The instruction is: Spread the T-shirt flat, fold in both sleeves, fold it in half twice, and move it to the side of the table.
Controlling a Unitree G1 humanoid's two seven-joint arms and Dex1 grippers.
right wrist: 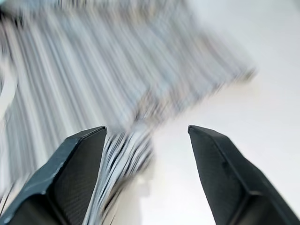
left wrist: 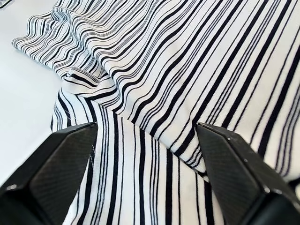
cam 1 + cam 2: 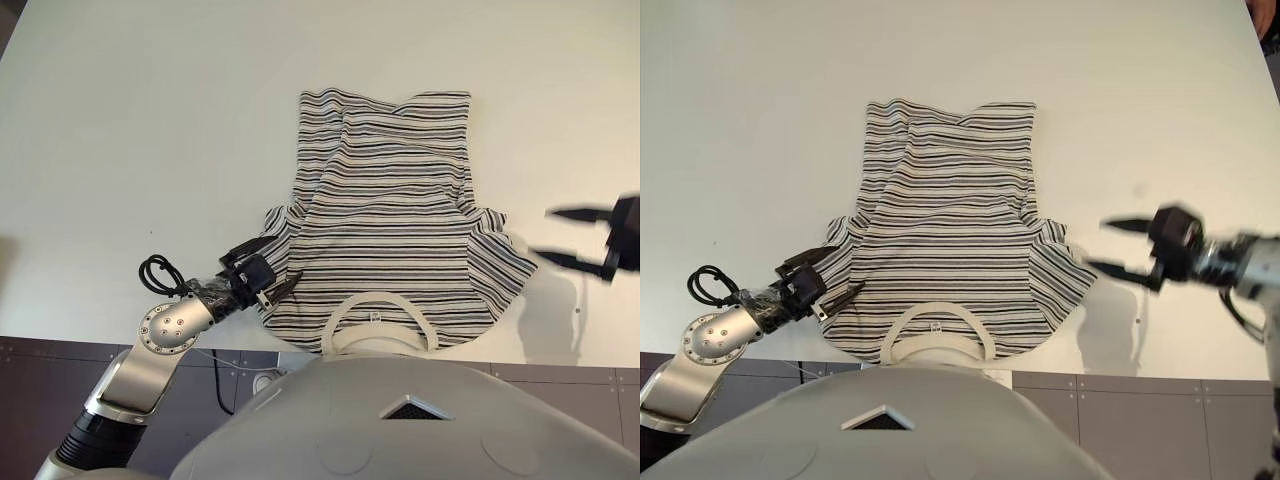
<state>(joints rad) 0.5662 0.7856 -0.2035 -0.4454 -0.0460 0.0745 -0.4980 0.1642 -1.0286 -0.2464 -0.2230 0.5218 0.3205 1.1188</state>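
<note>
Left hand (image 2: 146,126), open, overlies T-shirt (image 3: 945,200) sleeve; right hand (image 3: 1098,245) gapes empty beside it.

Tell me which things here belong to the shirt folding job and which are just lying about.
For the job:
striped T-shirt
left tool, open at one sleeve
right tool, open beside the other sleeve
white table under the shirt

Not for the job:
black cable loop on the left arm
</note>
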